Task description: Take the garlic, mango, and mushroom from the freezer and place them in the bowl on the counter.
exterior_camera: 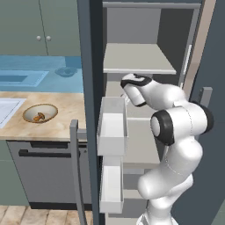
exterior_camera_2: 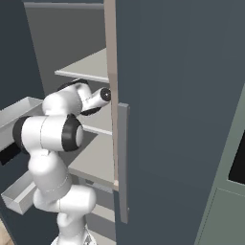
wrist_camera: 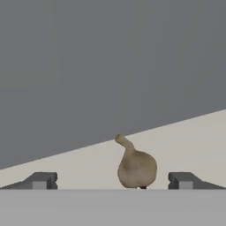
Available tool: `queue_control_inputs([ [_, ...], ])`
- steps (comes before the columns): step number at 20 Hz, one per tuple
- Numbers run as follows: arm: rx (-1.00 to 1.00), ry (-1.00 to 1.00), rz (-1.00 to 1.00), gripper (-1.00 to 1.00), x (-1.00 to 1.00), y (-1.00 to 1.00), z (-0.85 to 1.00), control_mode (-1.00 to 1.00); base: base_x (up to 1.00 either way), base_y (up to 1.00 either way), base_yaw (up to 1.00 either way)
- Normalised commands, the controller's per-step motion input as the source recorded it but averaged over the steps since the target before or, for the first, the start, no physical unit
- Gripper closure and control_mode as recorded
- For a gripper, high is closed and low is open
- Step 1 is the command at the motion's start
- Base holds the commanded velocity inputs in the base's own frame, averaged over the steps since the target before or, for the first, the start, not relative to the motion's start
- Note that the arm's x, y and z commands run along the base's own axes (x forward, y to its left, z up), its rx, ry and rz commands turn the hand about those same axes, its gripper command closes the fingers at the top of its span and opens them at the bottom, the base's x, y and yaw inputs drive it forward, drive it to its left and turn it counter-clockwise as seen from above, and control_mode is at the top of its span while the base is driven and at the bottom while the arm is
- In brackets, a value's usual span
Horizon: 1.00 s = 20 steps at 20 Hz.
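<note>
In the hand view, the tan garlic [wrist_camera: 137, 168] with its curved stalk sits on a pale freezer shelf [wrist_camera: 194, 137]. It lies ahead of the fingertips of my open gripper [wrist_camera: 112, 181], a little right of centre, and neither fingertip touches it. My arm reaches into the freezer [exterior_camera: 140, 59] at mid-shelf height. The bowl [exterior_camera: 27, 110] stands on the counter [exterior_camera: 66, 110] to the left. A small orange-brown mushroom [exterior_camera: 39, 117] lies in it. The mango is out of view.
White door bins [exterior_camera: 112, 127] hang on the open freezer door just left of my arm. The other door [exterior_camera_2: 182, 119] with its grey handle [exterior_camera_2: 123, 162] stands close on the right. A white sink [exterior_camera: 6, 110] lies left of the bowl.
</note>
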Motion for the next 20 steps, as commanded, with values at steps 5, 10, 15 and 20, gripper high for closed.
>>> queue_control_inputs([
  [5, 0.0, 0.04, 0.0, -1.0, 0.24, 0.08, -0.13, -1.0, 0.0, 0.0, 0.0],
  [10, 0.0, 0.05, 0.0, -1.0, 0.12, 0.04, -0.23, -1.0, 0.0, 0.0, 0.0],
  [15, 0.0, 0.05, 0.0, -1.0, 0.1, 0.04, -0.21, -1.0, 0.0, 0.0, 0.0],
  [20, 0.0, 0.02, 0.0, -1.0, 0.06, 0.0, -0.13, -1.0, 0.0, 0.0, 0.0],
])
